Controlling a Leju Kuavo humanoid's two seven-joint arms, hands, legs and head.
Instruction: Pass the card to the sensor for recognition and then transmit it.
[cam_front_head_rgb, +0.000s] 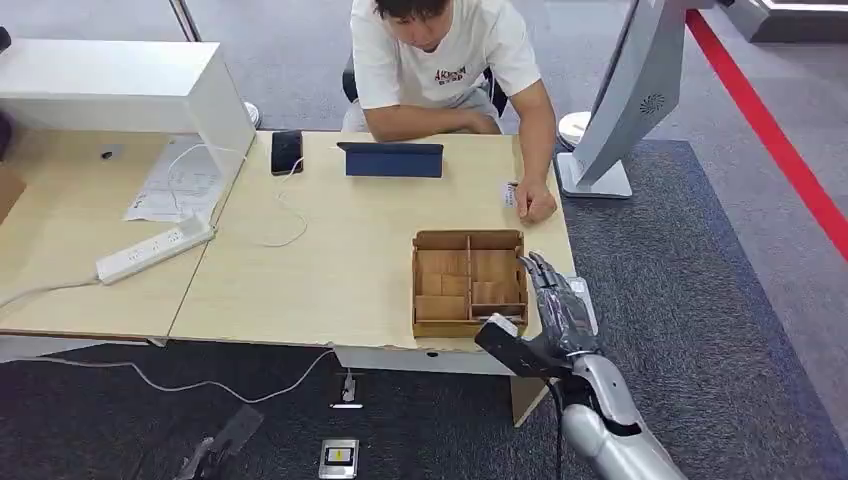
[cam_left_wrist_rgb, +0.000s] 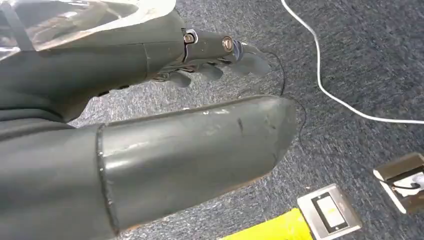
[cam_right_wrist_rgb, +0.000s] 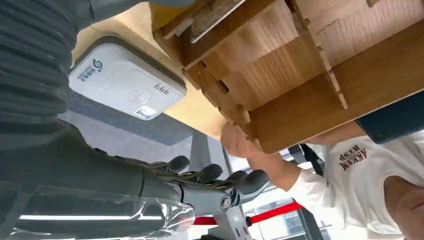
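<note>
Item: right hand (cam_front_head_rgb: 555, 310), at the near right edge of the table (cam_front_head_rgb: 330, 260), at about 4 o'clock from the wooden box (cam_front_head_rgb: 468, 236); fingers straight, slightly apart, holding nothing. Item: left hand (cam_left_wrist_rgb: 200, 50), hanging over carpet, fingers loosely extended, nothing in them. Item: card (cam_front_head_rgb: 509, 193), apparently the small white piece lying flat on the table at about 1 o'clock from the box, touching the person's hand (cam_front_head_rgb: 537, 205); too small to confirm markings. Item: sensor (cam_right_wrist_rgb: 125, 80), a white rounded reader lying flat at the table's right edge, just beside the box and close under the right hand. Step in hand, as judged: acquiring the card, not yet begun. Handling advice: reach toward 12 o'clock past the box's right wall, keeping the fingers clear of it. A flat card is hard to lift off the table, so take it from the person's hand or slide it to the edge, pinch by a short edge, and then present its face flat and close over the reader.
</note>
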